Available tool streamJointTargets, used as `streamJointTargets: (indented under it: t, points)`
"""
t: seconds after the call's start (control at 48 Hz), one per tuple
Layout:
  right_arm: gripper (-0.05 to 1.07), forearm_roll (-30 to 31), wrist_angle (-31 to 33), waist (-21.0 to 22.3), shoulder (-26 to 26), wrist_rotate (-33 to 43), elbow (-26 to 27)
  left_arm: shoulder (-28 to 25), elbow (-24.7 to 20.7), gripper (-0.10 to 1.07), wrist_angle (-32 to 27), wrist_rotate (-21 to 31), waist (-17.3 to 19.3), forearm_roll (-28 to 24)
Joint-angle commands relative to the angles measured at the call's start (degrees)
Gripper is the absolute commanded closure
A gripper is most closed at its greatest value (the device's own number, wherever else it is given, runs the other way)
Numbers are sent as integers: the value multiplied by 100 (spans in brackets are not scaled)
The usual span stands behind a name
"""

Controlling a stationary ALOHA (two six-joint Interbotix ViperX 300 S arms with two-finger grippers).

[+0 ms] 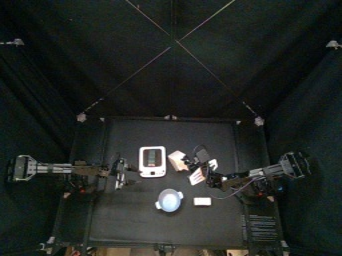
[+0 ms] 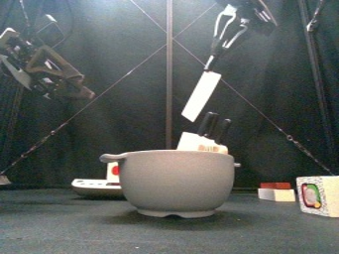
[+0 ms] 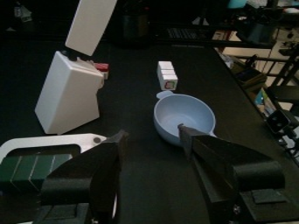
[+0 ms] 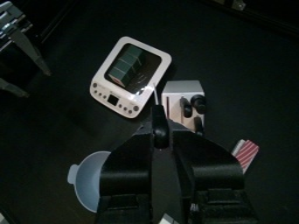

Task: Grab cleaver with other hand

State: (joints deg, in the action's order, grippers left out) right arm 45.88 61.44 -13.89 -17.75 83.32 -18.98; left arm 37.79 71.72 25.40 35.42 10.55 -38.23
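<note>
My right gripper (image 2: 233,22) is shut on the black handle of the cleaver (image 2: 201,94) and holds it high, with the white blade hanging tilted above the white knife block (image 2: 205,141). In the right wrist view the shut gripper (image 4: 163,133) looks down on the block (image 4: 187,107). My left gripper (image 3: 152,164) is open and empty. It hangs raised at the table's left (image 2: 51,67), apart from the cleaver. The left wrist view shows the blade (image 3: 91,24) above the block (image 3: 65,92).
A grey bowl (image 2: 172,181) stands at the front middle and also shows in the left wrist view (image 3: 187,115). A white toy induction cooker lies left of the block. A small printed box (image 2: 319,193) sits at the right front.
</note>
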Motion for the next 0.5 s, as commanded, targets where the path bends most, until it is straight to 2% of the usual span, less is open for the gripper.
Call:
streamJointTargets:
  t: [0.0,0.125,0.292,0.479]
  points:
    - [58,185,-413,-18,-185,-26,18,9,-88,10,35,0,18,44]
    - [58,615,-1239,-9,-325,44,-158,149,-123,10,97,0,35,88]
    - [58,1327,-2760,44,-492,220,-589,378,-167,10,387,-9,44,290]
    - [58,2180,-4078,475,-571,765,-976,439,-132,10,1292,-35,132,694]
